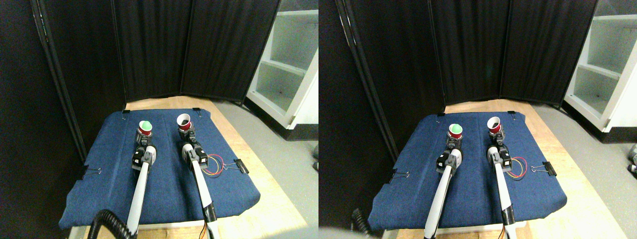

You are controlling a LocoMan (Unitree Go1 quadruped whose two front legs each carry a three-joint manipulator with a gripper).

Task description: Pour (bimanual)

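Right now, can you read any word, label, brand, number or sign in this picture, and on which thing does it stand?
None can be read.
Left cup, right cup: no print visible.
Blue cloth, binder clip, white shelf: no writing shows.
Left gripper and right gripper: any marking is too small to tell.

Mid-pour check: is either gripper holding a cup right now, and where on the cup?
It looks so: the left gripper is at the lower body of the green-filled red cup, the right gripper likewise at the tilted red cup.
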